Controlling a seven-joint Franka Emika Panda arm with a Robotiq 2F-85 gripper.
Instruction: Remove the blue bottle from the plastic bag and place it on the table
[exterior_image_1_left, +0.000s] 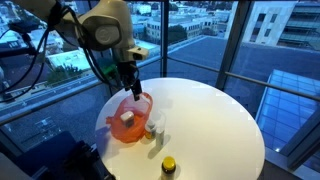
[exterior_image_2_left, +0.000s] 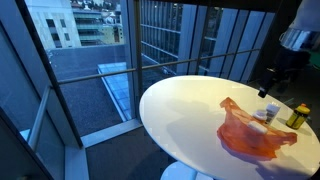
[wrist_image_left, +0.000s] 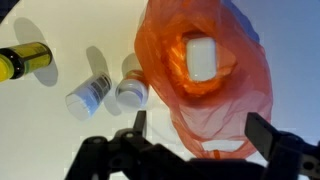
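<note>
While the gripper (wrist_image_left: 200, 135) hangs above the orange plastic bag (wrist_image_left: 235, 100) with fingers (wrist_image_left: 262, 130) spread apart, a pale bottle (wrist_image_left: 203, 57) lies inside the bag. A white pill bottle (wrist_image_left: 88, 93) and a white-capped jar (wrist_image_left: 131, 92) sit just beside the bag, a yellow bottle (wrist_image_left: 25, 60) farther out; the bag lies near the rim of the table (exterior_image_1_left: 210, 120), broad tabletop beyond

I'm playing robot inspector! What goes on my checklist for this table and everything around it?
Surface: round white table, mostly bare.
Job's things: orange plastic bag open on the table, with a pale bottle-shaped thing inside; no blue seen.
Clutter: two white bottles beside the bag; a yellow bottle with a yellow cap further off.
Grippers: gripper open above the bag, holding nothing.
Cables: black cables near the arm.
Surroundings: big windows, city buildings outside.
</note>
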